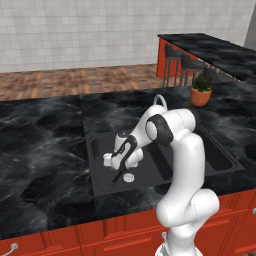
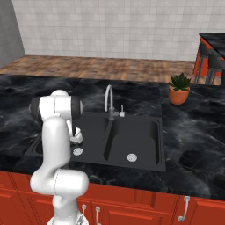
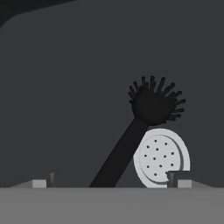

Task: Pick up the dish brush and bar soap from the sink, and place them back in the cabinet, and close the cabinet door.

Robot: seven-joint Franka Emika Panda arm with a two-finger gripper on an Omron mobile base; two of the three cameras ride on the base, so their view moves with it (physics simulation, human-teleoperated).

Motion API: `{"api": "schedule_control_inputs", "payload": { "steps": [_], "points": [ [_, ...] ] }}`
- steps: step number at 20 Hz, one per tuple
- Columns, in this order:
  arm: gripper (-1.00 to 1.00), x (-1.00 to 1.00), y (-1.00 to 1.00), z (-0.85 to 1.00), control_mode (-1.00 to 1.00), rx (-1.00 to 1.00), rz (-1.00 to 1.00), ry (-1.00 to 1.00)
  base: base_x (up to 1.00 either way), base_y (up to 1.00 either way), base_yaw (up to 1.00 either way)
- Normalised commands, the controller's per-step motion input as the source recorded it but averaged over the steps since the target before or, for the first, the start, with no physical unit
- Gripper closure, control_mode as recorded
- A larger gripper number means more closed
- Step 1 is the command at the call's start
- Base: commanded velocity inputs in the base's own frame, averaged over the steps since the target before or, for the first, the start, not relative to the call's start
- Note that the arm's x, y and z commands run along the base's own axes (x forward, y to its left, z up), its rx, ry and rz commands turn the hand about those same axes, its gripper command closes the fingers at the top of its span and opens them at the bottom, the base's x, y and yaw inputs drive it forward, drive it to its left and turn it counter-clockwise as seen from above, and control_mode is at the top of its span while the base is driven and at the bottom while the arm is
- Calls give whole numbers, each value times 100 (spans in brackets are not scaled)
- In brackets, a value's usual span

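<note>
claw (image 3: 109, 179) open over dish brush (image 3: 140, 127) in sink (image 1: 100, 185)

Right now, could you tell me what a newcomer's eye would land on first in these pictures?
The white arm bends down into the left basin of the black sink, its open gripper low over the dish brush, which lies on the basin floor beside the round silver drain. Further back, a potted plant stands on the dark marble counter.

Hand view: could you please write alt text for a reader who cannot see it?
A black dish brush lies on the dark floor of the sink, its round bristly head pointing up and its handle running down-left. A round silver drain sits beside the handle, and the open gripper frames the handle's lower end.
</note>
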Motion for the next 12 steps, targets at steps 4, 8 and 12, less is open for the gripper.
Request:
{"api": "schedule_control_inputs", "payload": {
  "steps": [4,8,12],
  "points": [
    [-100,0,1,-21,-100,0,0,1,0,0,0],
    [-100,0,1,-17,-100,0,0,2,0,0,0],
    [-100,0,2,-20,-100,0,0,2,0,0,0]
  ]
}}
